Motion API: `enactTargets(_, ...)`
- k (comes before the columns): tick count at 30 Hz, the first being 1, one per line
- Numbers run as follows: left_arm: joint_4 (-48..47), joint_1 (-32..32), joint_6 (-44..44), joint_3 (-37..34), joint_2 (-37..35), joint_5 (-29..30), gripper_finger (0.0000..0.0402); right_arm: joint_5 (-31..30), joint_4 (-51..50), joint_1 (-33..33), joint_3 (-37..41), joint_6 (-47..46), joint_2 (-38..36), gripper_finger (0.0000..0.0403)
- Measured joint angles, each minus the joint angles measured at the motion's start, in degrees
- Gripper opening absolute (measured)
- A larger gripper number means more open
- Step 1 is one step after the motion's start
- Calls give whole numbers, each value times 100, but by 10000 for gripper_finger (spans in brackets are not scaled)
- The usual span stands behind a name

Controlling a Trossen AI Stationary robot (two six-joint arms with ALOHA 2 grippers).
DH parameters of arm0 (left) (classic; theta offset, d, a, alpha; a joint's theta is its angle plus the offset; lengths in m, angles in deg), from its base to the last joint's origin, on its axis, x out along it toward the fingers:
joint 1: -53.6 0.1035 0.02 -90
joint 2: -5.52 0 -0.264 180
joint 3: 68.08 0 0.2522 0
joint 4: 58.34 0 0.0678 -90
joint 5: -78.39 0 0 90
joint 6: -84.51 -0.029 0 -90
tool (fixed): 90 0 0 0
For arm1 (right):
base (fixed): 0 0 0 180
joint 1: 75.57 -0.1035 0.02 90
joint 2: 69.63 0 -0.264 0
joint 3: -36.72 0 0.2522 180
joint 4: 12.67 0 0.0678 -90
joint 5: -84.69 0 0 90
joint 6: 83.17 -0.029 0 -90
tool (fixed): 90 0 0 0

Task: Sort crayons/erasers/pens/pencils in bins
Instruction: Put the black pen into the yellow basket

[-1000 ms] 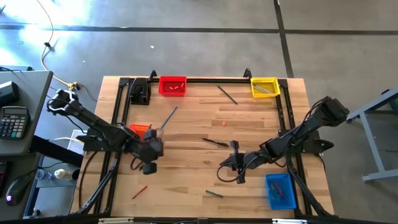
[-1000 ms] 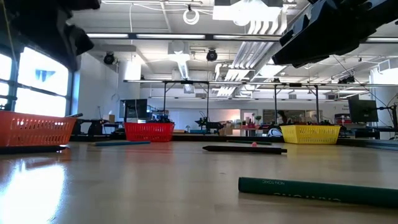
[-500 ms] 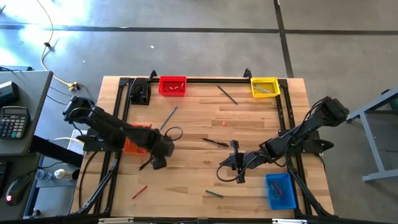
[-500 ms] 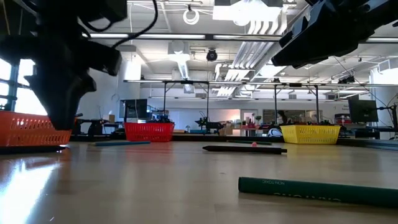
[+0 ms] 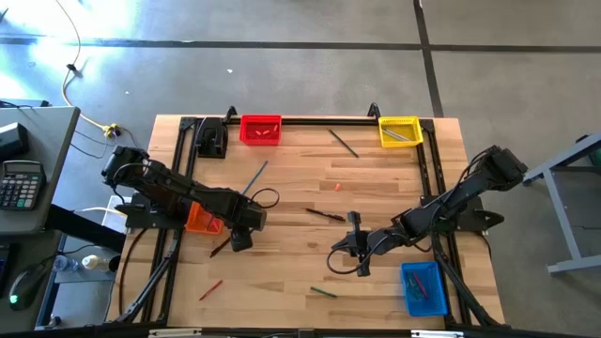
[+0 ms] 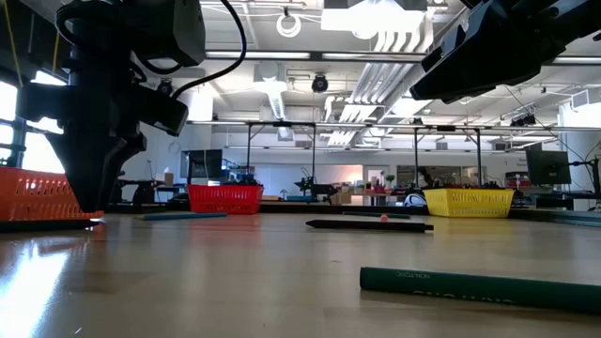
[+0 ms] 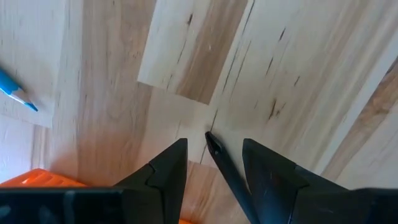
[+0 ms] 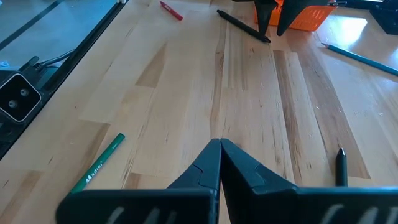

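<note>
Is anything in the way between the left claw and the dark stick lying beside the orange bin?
Nothing visible. The open left claw hangs directly over the thin dark stick, whose tip lies on bare wood between the fingers. The orange plastic bin sits alongside, not across the path.

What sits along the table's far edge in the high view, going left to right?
Black boxy device → red rectangular plastic bin → thin dark pencil lying on the wood → yellow rectangular plastic bin.
</note>
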Motion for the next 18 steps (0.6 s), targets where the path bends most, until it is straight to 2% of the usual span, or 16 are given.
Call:
enactTargets(8, 63, 4, -13, 0, 48, -197, 144, 0, 0, 0, 0, -11, 0, 0)
enactTargets(18, 100, -7, -309, 22, 533, -155, 111, 0, -1, 0, 0, -9, 0, 0)
